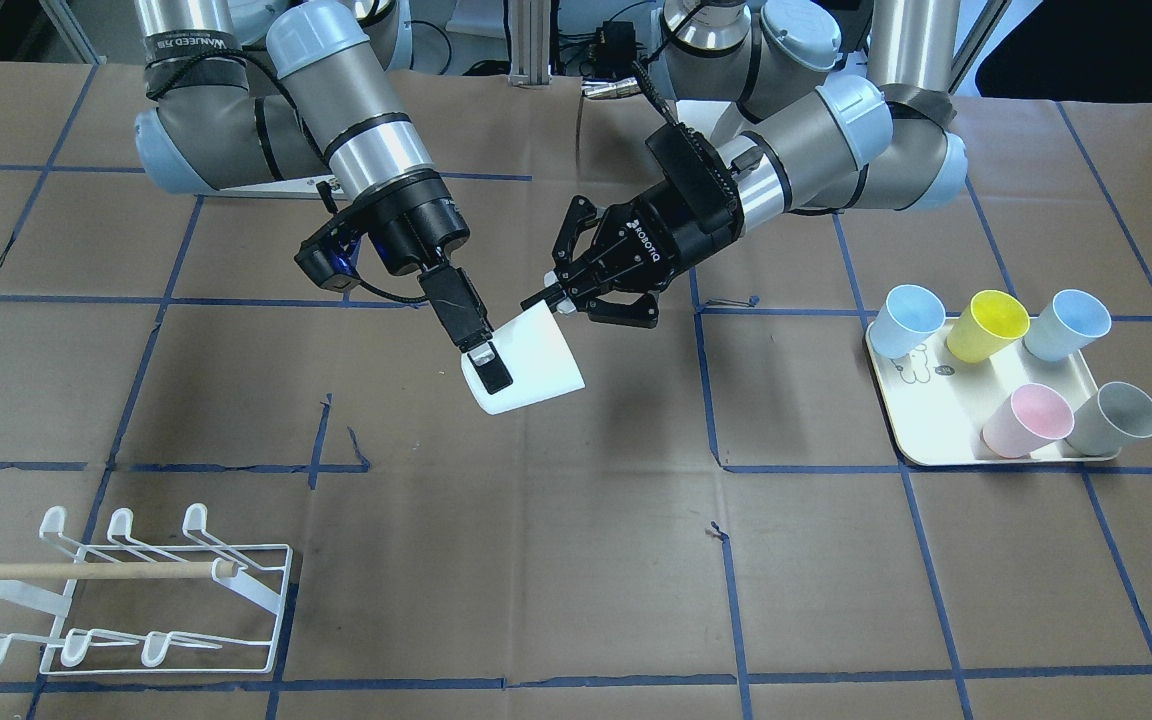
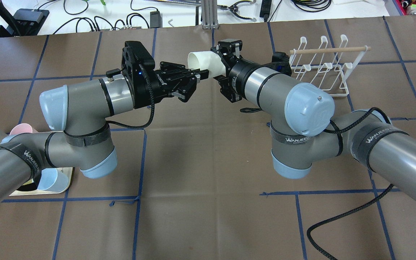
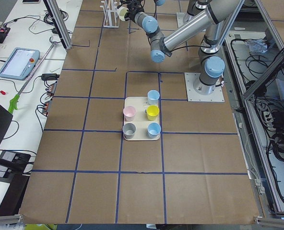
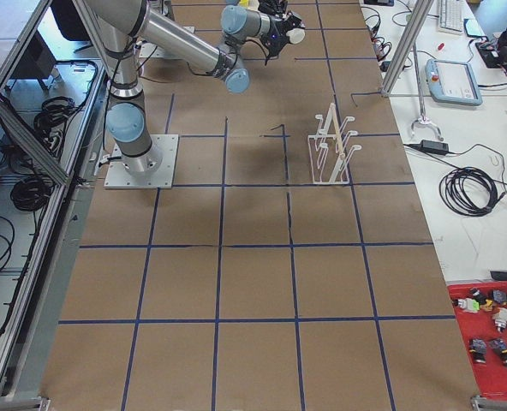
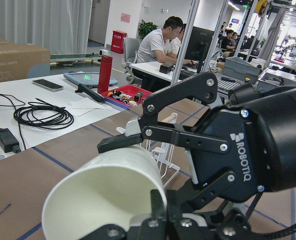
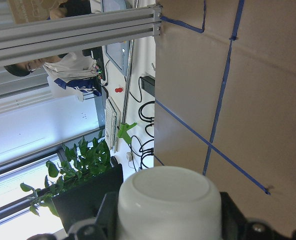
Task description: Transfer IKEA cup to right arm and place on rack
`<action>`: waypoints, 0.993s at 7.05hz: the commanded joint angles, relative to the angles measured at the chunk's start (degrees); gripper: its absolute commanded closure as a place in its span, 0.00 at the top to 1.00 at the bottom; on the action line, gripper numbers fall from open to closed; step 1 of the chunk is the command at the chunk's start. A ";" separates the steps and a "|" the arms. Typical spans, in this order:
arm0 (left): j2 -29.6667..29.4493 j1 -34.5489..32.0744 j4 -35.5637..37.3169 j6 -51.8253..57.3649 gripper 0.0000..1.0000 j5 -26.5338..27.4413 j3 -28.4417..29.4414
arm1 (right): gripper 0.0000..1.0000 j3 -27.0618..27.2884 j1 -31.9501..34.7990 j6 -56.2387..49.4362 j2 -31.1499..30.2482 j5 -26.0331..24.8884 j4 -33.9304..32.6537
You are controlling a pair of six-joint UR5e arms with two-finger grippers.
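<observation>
The white IKEA cup (image 1: 536, 360) hangs in the air over the table's middle. My right gripper (image 1: 491, 375) is shut on it near its base. In the overhead view the cup (image 2: 202, 61) points its open mouth at my left gripper (image 2: 195, 82). The left gripper (image 1: 576, 305) is shut, and its upper finger (image 5: 120, 141) lies at the cup's rim (image 5: 103, 185). The right wrist view shows the cup's base (image 6: 168, 200) between my right fingers. The white wire rack (image 1: 136, 590) with its wooden dowel stands empty on the table beside the right arm (image 2: 323, 68).
A cream tray (image 1: 936, 430) on the left arm's side holds several cups: two pale blue, one yellow (image 1: 986, 325), one pink (image 1: 1026, 420) and one grey. Brown paper with blue tape lines covers the table. Cables and tools lie past the far edge (image 2: 139, 14).
</observation>
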 commanded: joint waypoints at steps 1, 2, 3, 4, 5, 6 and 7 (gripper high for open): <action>0.24 0.01 0.09 -0.30 0.27 0.07 0.44 | 0.47 -0.06 0.00 -0.03 0.01 0.08 -0.08; 0.33 0.01 0.00 -0.30 0.40 0.07 0.44 | 0.47 -0.06 -0.09 -0.03 0.01 0.08 0.01; 0.24 0.01 0.09 -0.91 0.62 0.07 0.44 | 0.47 -0.06 -0.09 -0.03 0.10 0.25 0.01; 0.16 0.01 0.09 -1.79 0.87 -0.02 0.44 | 0.46 -0.15 -0.09 -0.03 0.10 0.43 -0.08; 0.42 0.09 0.00 -2.23 0.98 -0.02 0.53 | 0.43 -0.24 -0.09 -0.21 0.10 0.26 -0.08; 0.77 0.44 -0.17 -2.41 0.99 0.16 0.70 | 0.40 -0.41 -0.26 -0.82 0.27 0.26 -0.16; 1.12 1.49 -0.17 -2.41 0.99 0.25 0.70 | 0.36 -0.59 -1.04 -1.43 0.27 0.43 -0.08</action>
